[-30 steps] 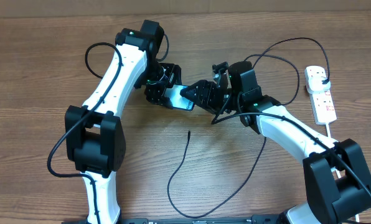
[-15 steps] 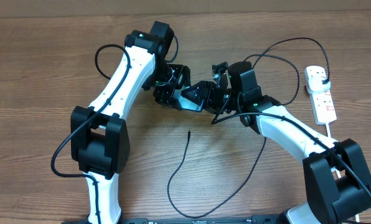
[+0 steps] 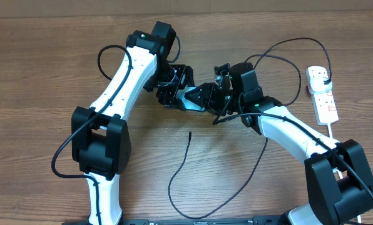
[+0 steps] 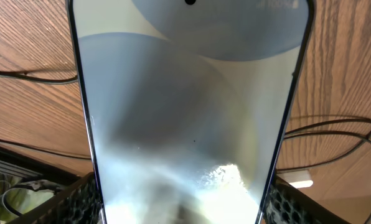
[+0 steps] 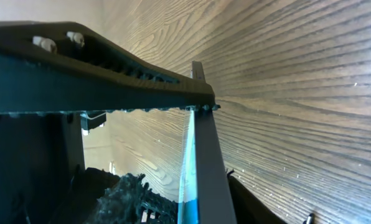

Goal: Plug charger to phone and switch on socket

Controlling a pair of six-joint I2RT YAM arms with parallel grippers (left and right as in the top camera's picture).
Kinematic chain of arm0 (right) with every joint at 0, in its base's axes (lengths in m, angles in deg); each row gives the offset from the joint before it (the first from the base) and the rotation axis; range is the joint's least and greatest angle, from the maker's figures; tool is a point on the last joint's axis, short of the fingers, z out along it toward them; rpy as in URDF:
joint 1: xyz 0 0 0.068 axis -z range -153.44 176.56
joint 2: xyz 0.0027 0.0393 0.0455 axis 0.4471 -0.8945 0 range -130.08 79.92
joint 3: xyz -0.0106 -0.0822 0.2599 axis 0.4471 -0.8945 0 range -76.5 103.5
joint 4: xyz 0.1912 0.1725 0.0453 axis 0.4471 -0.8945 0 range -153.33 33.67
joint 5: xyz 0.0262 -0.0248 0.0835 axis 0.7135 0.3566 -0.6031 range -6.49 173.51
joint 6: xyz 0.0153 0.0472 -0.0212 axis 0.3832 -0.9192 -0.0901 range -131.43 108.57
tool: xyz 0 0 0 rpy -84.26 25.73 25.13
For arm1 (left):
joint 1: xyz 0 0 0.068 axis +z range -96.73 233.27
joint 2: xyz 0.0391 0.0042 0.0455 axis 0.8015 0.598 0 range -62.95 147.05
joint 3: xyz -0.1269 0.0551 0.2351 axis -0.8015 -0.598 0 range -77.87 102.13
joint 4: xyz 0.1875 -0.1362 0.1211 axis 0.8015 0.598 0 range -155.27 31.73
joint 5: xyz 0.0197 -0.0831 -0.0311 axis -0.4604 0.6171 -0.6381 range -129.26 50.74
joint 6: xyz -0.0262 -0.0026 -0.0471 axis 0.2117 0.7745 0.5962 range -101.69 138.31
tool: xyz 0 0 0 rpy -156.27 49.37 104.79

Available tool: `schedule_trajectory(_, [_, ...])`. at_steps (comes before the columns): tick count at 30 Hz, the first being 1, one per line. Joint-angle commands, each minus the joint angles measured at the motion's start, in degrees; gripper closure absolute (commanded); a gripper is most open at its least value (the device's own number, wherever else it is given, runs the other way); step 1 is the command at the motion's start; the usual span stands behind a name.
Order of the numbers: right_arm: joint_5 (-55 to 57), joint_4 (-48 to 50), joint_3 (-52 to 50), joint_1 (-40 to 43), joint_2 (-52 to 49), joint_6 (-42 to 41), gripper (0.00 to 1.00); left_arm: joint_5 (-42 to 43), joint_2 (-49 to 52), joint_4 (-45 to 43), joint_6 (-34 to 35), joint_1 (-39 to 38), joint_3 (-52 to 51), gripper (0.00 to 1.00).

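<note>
While the phone (image 4: pixel 185 112) is held face-up over the bench (image 3: pixel 49 62): it sits upper centre of the overhead view, between both arms.
Left fingers (image 4: pixel 73 200): closed on the phone's two long edges.
Right fingers (image 5: pixel 111 81): closing across the phone, seen edge-on.
Charger (image 3: pixel 180 165): loose on the bench, lower centre, tip ungripped.
Socket (image 3: pixel 322 94): right edge, well apart.
Risk: a second, opposed rigid grip may twist or drop the phone, and neither arm is free for the connector.

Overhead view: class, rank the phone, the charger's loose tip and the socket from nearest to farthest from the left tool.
1. phone, right at the left tool
2. charger tip, lying loose at centre
3. socket, far right
</note>
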Motion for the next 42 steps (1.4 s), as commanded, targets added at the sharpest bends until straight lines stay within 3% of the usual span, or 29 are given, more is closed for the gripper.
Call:
schedule_trajectory(1, [0.9, -0.2, 0.8, -0.2, -0.3, 0.3, 0.64, 1.6, -0.4, 0.0, 1.4, -0.9, 1.4, 0.96])
schedule_trajectory(3, [0.9, -0.3, 0.8, -0.2, -0.3, 0.3, 0.66, 1.6, -0.4, 0.0, 1.4, -1.0, 1.4, 0.96])
schedule_trajectory(5, [0.9, -0.4, 0.8, -0.2, -0.3, 0.3, 0.76, 1.6, -0.4, -0.3, 1.4, -1.2, 1.4, 0.96])
schedule_trajectory(8, [0.9, -0.6, 0.8, -0.2, -0.3, 0.3, 0.83, 1.6, -0.4, -0.6, 1.4, -1.4, 1.4, 0.96])
schedule_trajectory(18, [0.9, -0.6, 0.8, -0.2, -0.3, 0.3, 0.90, 1.6, -0.4, -0.8, 1.4, -1.6, 1.4, 0.96])
schedule_trajectory(20, [0.9, -0.6, 0.8, -0.2, -0.3, 0.3, 0.96, 1.6, -0.4, -0.8, 1.4, -1.6, 1.4, 0.96])
schedule_trajectory(26, [0.9, -0.6, 0.8, -0.2, -0.3, 0.3, 0.96, 1.5, -0.4, -0.8, 1.1, -1.6, 1.4, 0.94])
schedule_trajectory(27, [0.9, -0.6, 0.8, -0.2, -0.3, 0.3, 0.96, 1.5, -0.4, -0.8, 1.1, -1.6, 1.4, 0.84])
schedule_trajectory(28, [0.9, -0.6, 0.8, -0.2, -0.3, 0.3, 0.96, 1.3, -0.4, -0.8, 0.7, -1.6, 1.4, 0.64])
schedule_trajectory(29, [0.9, -0.6, 0.8, -0.2, -0.3, 0.3, 0.96, 1.1, -0.4, -0.8, 0.7, -1.6, 1.4, 0.40])
schedule_trajectory(30, [0.9, -0.6, 0.8, -0.2, -0.3, 0.3, 0.96, 0.6, -0.4, -0.8, -0.1, -1.5, 1.4, 0.06])
schedule_trajectory(31, [0.9, -0.6, 0.8, -0.2, -0.3, 0.3, 0.96, 0.2, -0.4, -0.8, -0.9, -1.5, 1.4, 0.00])
schedule_trajectory(37, [0.9, -0.6, 0.8, 0.7, -0.3, 0.2, 0.96, 1.6, -0.4, -0.8, -9.0, 1.2, 1.4, 0.00])
schedule_trajectory(42, [0.9, 0.0, 0.8, 2.6, -0.3, -6.5, 0.96, 4.2, -1.2, 0.1, -14.7, 5.0, 1.4, 0.00])
